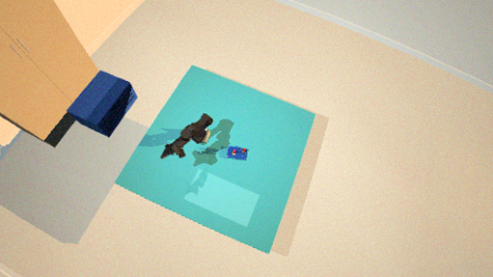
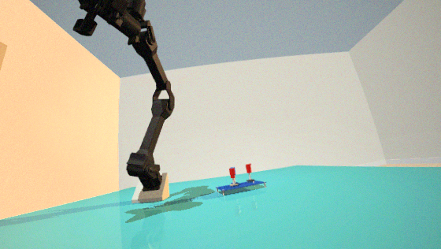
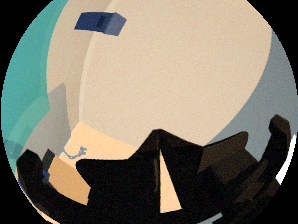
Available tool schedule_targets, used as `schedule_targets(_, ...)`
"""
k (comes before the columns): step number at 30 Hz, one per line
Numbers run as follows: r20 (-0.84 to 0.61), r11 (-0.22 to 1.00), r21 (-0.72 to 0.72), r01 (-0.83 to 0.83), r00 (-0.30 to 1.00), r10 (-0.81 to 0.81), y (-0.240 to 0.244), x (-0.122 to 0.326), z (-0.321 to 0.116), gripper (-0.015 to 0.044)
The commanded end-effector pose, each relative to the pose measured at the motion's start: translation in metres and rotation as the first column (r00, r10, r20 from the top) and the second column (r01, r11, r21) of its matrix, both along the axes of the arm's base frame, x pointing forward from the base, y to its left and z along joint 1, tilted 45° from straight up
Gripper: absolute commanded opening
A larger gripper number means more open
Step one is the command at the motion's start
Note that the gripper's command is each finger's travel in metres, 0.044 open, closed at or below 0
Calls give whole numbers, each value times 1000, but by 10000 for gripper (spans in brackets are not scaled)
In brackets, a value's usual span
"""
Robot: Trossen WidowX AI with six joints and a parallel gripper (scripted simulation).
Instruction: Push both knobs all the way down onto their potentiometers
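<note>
The gripper (image 3: 162, 183) is clenched on nothing, likely so the closed fingertips can serve as a pressing tool. The circuit board (image 2: 241, 186) stands on the table (image 2: 315, 209), both red knobs (image 2: 232, 172) riding high. The exterior view crops the raised wrist; the potentiometers are too small to resolve.

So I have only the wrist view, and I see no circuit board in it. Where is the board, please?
Observer: The board stands on the teal table, right of the arm's base in the exterior view.
Operator: Are the knobs down?
Observer: Both red knobs stand raised on their shafts.
Operator: Is the gripper near them?
Observer: No, the gripper is high above the table, shut on nothing.
</note>
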State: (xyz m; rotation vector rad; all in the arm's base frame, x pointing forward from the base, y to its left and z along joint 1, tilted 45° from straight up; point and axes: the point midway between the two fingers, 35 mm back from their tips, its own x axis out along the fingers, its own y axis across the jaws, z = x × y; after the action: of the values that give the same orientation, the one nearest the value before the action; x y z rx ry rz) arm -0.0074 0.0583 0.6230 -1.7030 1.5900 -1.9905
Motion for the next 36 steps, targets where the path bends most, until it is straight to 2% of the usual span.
schedule_targets(1, 52, 997, 51, -66, 997, 63, -26, -12, -3, 0)
schedule_targets(7, 155, 965, 150, -216, 969, 192, -79, -27, -14, 0)
schedule_targets(11, 121, 942, 179, -283, 957, 265, -98, -21, -15, 0)
schedule_targets(19, 265, 831, 306, -465, 880, 395, -168, -12, -41, 0)
schedule_targets(31, 472, 568, 480, -669, 743, 475, -257, 43, -100, 0)
schedule_targets(36, 494, 453, 543, -707, 705, 509, -275, 78, -120, 0)
